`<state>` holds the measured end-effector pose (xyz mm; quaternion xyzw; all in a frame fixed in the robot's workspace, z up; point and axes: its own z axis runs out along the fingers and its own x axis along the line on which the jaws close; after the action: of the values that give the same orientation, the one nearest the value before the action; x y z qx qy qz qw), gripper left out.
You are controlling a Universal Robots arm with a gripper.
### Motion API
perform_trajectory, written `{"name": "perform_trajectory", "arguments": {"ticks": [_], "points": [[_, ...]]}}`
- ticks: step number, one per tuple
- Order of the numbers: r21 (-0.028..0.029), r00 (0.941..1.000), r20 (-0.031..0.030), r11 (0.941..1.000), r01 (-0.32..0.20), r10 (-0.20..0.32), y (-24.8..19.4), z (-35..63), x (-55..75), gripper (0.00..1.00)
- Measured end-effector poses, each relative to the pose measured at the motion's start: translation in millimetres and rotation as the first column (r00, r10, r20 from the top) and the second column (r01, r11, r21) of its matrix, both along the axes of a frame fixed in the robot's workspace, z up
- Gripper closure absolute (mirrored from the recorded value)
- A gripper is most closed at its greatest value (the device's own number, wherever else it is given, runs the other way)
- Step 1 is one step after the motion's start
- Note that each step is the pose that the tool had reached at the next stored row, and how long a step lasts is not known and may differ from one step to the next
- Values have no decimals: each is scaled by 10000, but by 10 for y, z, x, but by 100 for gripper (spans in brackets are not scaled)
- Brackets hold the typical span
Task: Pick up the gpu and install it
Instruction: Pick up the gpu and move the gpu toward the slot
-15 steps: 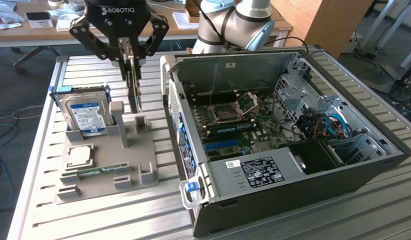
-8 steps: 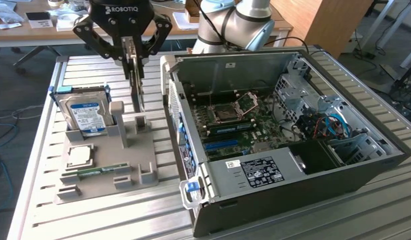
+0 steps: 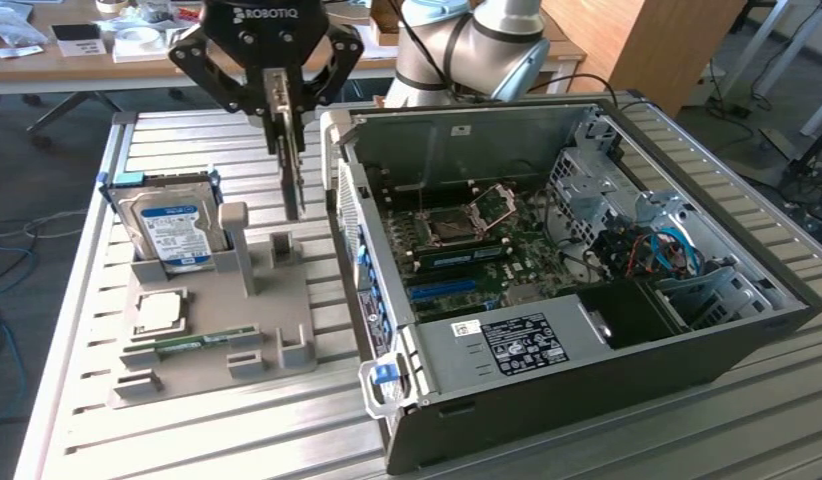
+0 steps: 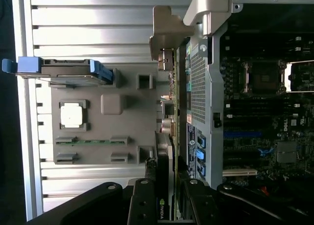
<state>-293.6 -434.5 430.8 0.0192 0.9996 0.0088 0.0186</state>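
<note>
My gripper (image 3: pixel 288 108) is shut on the gpu (image 3: pixel 294 170), a thin dark card that hangs upright and edge-on from the fingers. The card is lifted clear of the grey holder tray (image 3: pixel 258 300), above its far right corner. It hangs just to the exterior view's left of the open computer case (image 3: pixel 558 330). In the wrist view the gpu (image 4: pixel 165 166) runs away from my gripper (image 4: pixel 167 198) to its grey metal end bracket (image 4: pixel 169 33), beside the case's rear wall (image 4: pixel 198 82). The motherboard (image 3: pixel 471 245) lies exposed inside the case.
The tray holds an upright blue-labelled hard drive (image 3: pixel 171 225), a square processor (image 3: pixel 160 312) and a green memory stick (image 3: pixel 198 345). Small posts (image 3: pixel 280 250) stand up from the tray under the card. The slatted metal table (image 3: pixel 224 430) carries both tray and case.
</note>
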Motion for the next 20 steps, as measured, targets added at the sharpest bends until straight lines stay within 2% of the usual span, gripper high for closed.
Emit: {"name": "perform_trajectory", "arguments": {"ticks": [11, 18, 19, 20], "points": [[58, 10000, -1, 10000, 0, 0, 0, 3, 351, 73], [70, 10000, -1, 10000, -1, 1, 0, 3, 587, 73], [73, 10000, -1, 10000, -2, 2, 0, 3, 631, 73], [79, 10000, 0, 10000, 0, 0, 0, 3, 782, 73]]}}
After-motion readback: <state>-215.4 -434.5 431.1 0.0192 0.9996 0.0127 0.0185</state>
